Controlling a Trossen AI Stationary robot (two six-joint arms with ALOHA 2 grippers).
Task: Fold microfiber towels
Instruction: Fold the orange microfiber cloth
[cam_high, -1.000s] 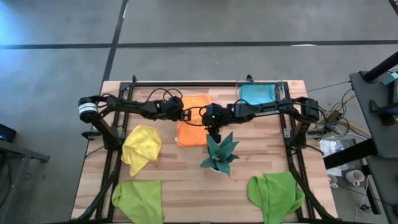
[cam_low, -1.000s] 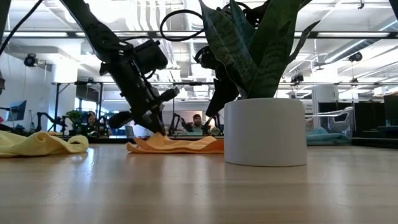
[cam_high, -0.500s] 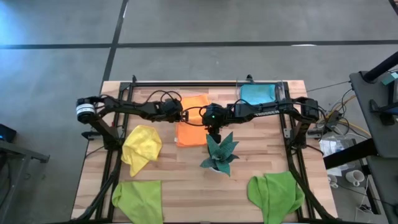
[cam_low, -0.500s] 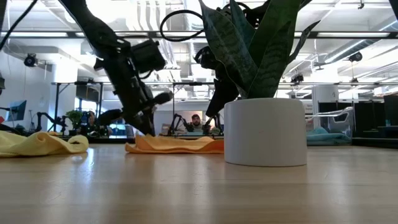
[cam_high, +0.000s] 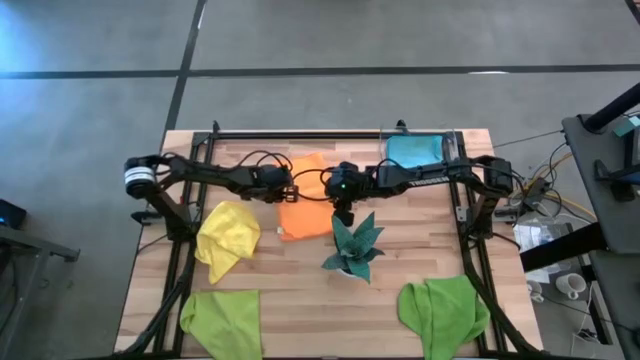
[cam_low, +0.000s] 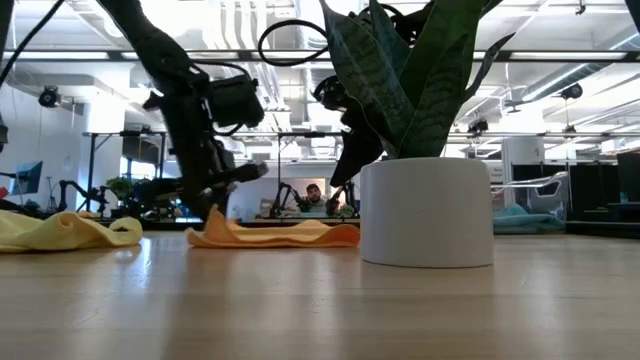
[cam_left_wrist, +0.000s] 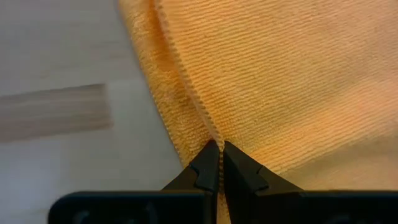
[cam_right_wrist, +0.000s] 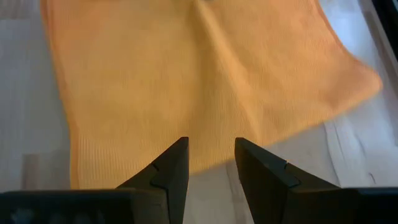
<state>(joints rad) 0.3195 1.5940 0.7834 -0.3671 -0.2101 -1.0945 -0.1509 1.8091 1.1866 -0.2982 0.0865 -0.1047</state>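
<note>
The left gripper (cam_left_wrist: 219, 163) had its two fingers pressed together on a raised ridge of the orange towel (cam_left_wrist: 261, 81), pinching the cloth near its edge. In the high view this gripper (cam_high: 285, 189) sat at the towel's left side, just above the centre of the frame, and in the low view it (cam_low: 215, 208) came down onto the towel's left end (cam_low: 270, 235), left of centre.

The right gripper (cam_right_wrist: 210, 163) hung over the same towel (cam_right_wrist: 186, 74) with its fingers parted and a clear gap between them, holding nothing. In the high view it (cam_high: 345, 205) lay at the towel's right edge (cam_high: 305, 210), near the middle of the frame.

The orange towel lay rumpled on the wooden table (cam_high: 290, 275), just left of a potted plant (cam_high: 352, 245) in a white pot (cam_low: 427, 210). The light blue towel (cam_high: 413, 152) lay at the upper right of the table. The yellow towel (cam_high: 228, 235) lay crumpled at centre left, seen also at the far left of the low view (cam_low: 60, 230). One lime green towel (cam_high: 222, 320) lay at the lower left and the other (cam_high: 443, 312) at the lower right.
</note>
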